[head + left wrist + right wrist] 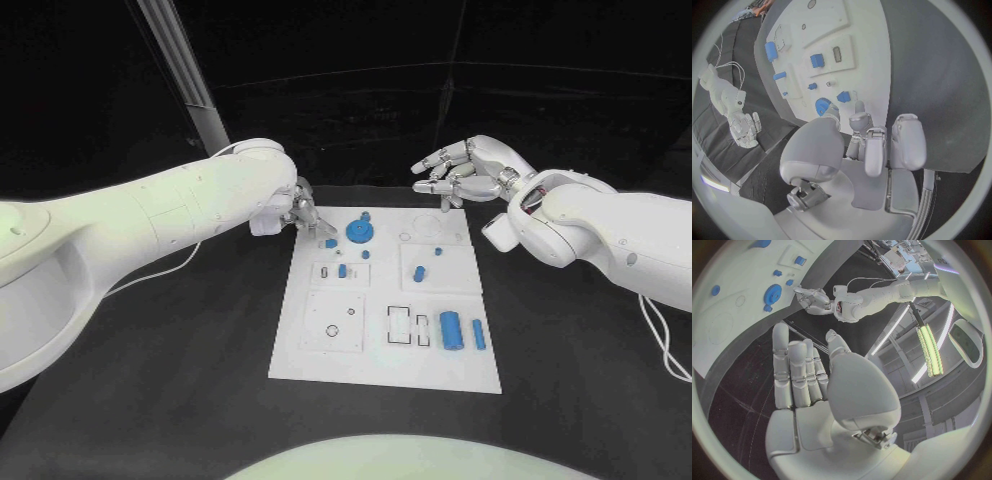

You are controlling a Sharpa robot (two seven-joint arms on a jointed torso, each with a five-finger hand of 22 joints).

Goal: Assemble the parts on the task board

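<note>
The white task board (pixel 325 355) lies mid-table with blue parts on it: a round disc (pixel 359 232), a small piece (pixel 330 242) beside it, small pegs (pixel 417 272) and two cylinders (pixel 451 330) near the front right. My left hand (pixel 303 212) hovers at the board's far left corner. In the left wrist view its thumb and one finger (pixel 858 116) reach out, spread, towards the small piece (pixel 844 96) and the disc (pixel 822 106), with nothing between them. My right hand (pixel 462 170) hangs raised beyond the board's far right corner, fingers (pixel 795 370) apart and empty.
The board (pixel 861 30) has several recesses and outlined slots (pixel 405 327), one holding a square blue block (pixel 817 60). Black table surrounds the board on every side. A metal pole (pixel 195 80) rises behind my left arm. A white cable (pixel 159 270) trails under that arm.
</note>
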